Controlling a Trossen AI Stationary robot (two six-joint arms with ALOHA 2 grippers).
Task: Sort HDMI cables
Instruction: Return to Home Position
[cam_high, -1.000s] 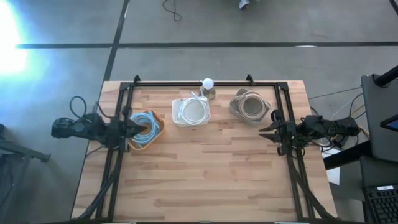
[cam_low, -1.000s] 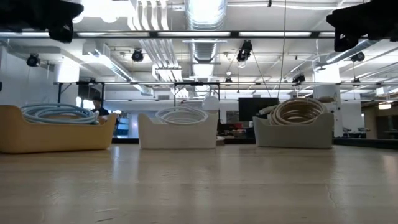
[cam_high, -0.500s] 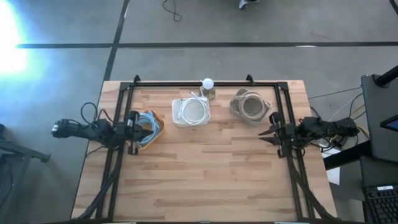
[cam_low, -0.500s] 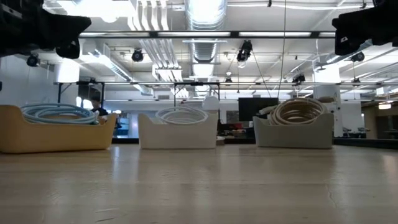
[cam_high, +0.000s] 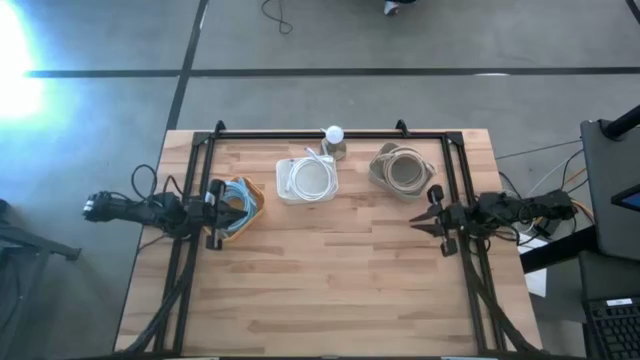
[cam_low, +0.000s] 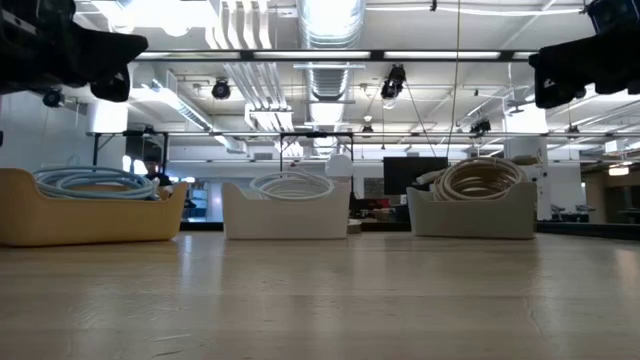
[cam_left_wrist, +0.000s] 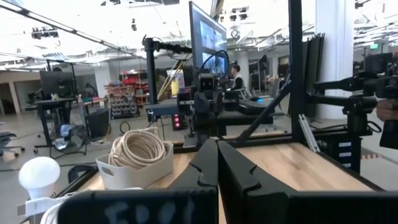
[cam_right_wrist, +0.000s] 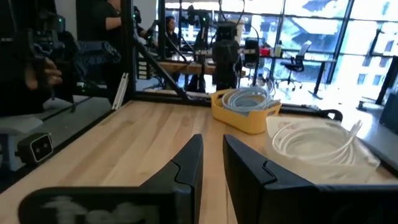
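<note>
Three bins stand in a row at the far side of the table, each resting on its base. The light blue HDMI cable coils (cam_high: 240, 198) (cam_low: 85, 182) (cam_right_wrist: 249, 98) lie in the yellow bin (cam_low: 90, 222). White coils (cam_high: 310, 180) (cam_low: 292, 185) fill the white bin (cam_low: 285, 215). Beige coils (cam_high: 403, 170) (cam_low: 482, 178) (cam_left_wrist: 138, 148) are in the grey bin (cam_low: 470, 215). My left gripper (cam_high: 228, 208) (cam_left_wrist: 217, 155) hovers shut over the yellow bin's coils. My right gripper (cam_high: 428, 212) (cam_right_wrist: 212, 158) hangs in the air near the grey bin, slightly open, holding nothing.
A white bulb lamp (cam_high: 334, 133) (cam_left_wrist: 38, 174) stands behind the white bin. Black frame rails (cam_high: 300, 134) run along the far, left and right edges. The bare near half of the table (cam_high: 330, 280) is free room. A person's hand (cam_right_wrist: 40, 70) shows beyond the table.
My left gripper has dropped a little. My right gripper has moved a short way toward the table's middle and come slightly lower. The coils and bins have stayed put.
</note>
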